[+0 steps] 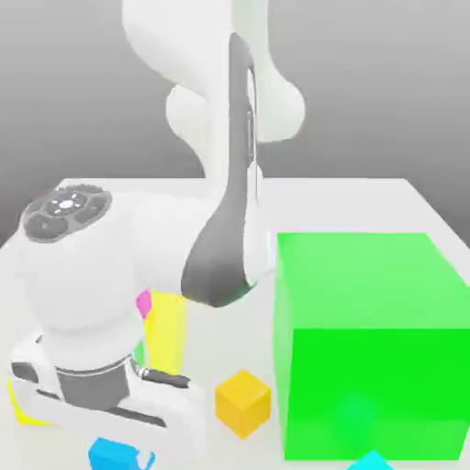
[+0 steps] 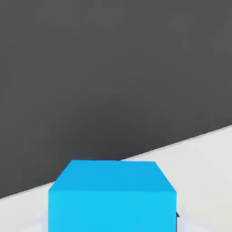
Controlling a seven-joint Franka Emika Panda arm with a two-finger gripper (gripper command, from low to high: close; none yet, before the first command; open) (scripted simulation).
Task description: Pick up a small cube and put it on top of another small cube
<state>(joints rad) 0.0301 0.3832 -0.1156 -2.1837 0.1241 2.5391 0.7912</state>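
A small cyan-blue cube [image 1: 110,455] sits at the lower edge of the exterior view, directly under my hand. My gripper [image 1: 125,446] is low over the white table and shut on this small cube. In the hand view the same cube [image 2: 112,195] looms very close, with its top and front faces showing. A second cyan small cube [image 1: 372,462] peeks in at the lower edge, in front of the green block, towards the exterior view's right.
A large green block [image 1: 372,344] stands on the exterior view's right. An orange small cube [image 1: 243,401] lies between it and my hand. A yellow block [image 1: 167,330] and a magenta small cube [image 1: 144,301] sit behind my arm. The white table [image 1: 367,202] extends behind.
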